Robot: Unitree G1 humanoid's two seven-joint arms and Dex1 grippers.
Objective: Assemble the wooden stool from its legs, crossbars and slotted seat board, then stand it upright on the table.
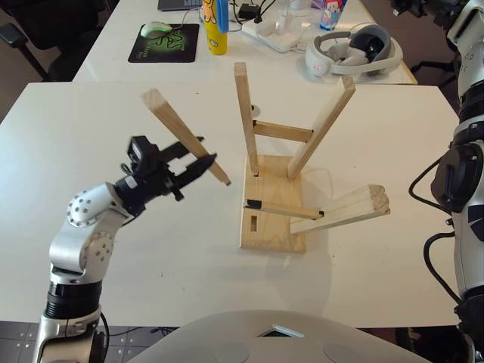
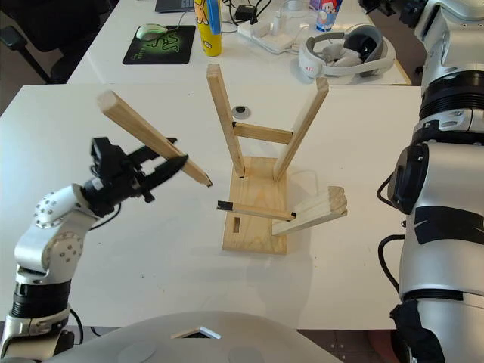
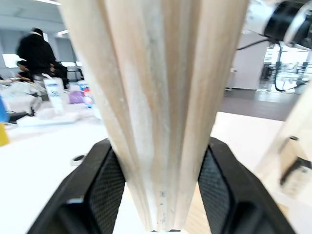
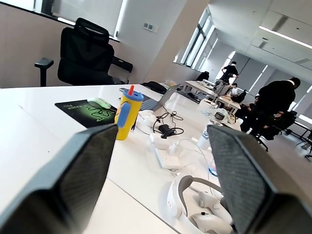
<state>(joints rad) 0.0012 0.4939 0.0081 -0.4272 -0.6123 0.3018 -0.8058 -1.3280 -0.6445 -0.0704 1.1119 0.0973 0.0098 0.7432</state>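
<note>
The slotted seat board [image 1: 274, 227] lies flat on the white table. Two wooden legs [image 1: 246, 113] [image 1: 325, 121] stand up from its far end, joined by a crossbar [image 1: 282, 131]. A third leg [image 1: 344, 209] stands up from the board's near right corner, with a crossbar [image 1: 283, 209] running from it over the board. To the left of the board, my left gripper [image 1: 198, 163] is shut on a fourth leg [image 1: 170, 117], held tilted above the table. In the left wrist view that leg [image 3: 156, 97] sits between the black pads [image 3: 105, 190]. My right gripper [image 4: 156, 187] is open with nothing between its pads [image 4: 58, 180].
A second table behind holds a white headset [image 1: 352, 51], a yellow bottle [image 1: 216, 26], a mouse on a dark pad [image 1: 162, 41] and a power strip [image 1: 272, 34]. A small grey disc [image 2: 241, 111] lies near the upright legs. The white table's left and front areas are bare.
</note>
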